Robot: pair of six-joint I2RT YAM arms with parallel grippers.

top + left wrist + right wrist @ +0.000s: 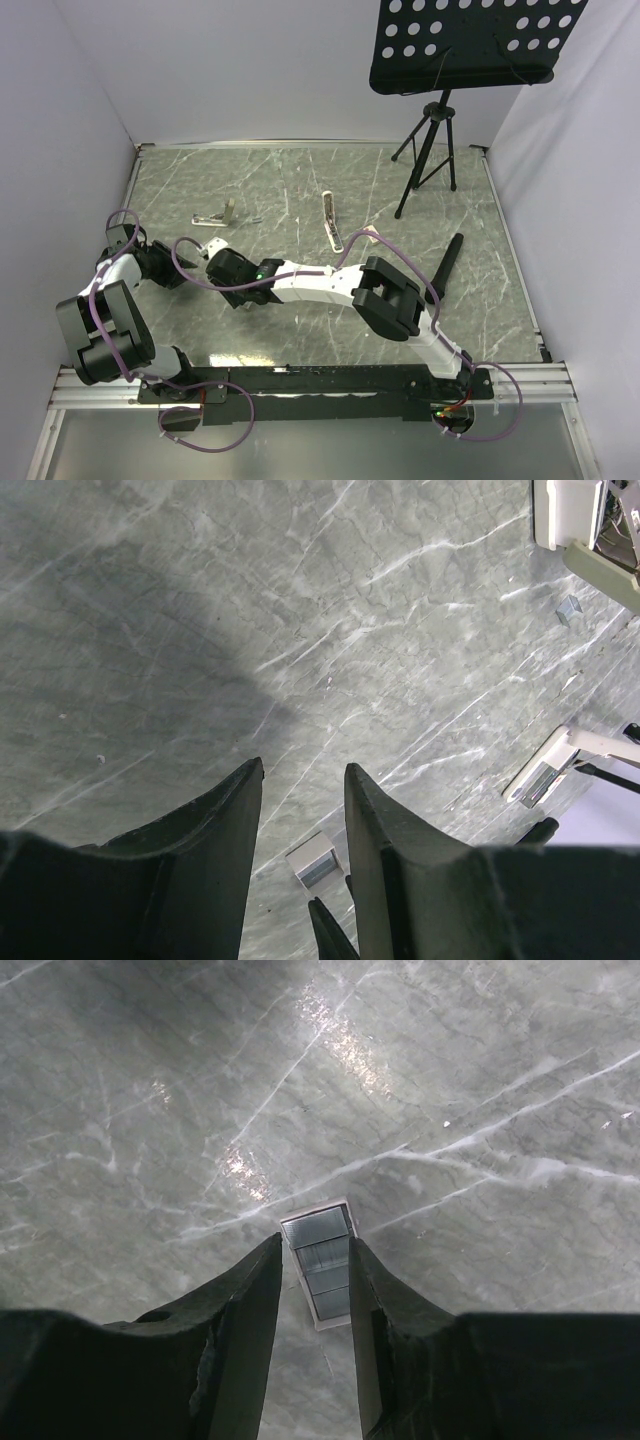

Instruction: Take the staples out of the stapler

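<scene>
The stapler lies apart on the table: a cream-white bar (330, 220) and a silvery rail with hinged arms (213, 217). Pieces of it show at the right edge of the left wrist view (590, 530) (545, 770). A short silvery strip of staples (320, 1260) lies flat on the table in a thin white frame. My right gripper (312, 1245) is open, its fingers straddling the strip just above it. My left gripper (300, 770) is open and empty, close by, with the same staples (315, 860) low between its fingers. A smaller staple piece (568, 608) lies further off.
A black tripod stand (430, 150) with a perforated black tray stands at the back right. A black stick (447, 262) lies right of the right arm. White walls close the table on three sides.
</scene>
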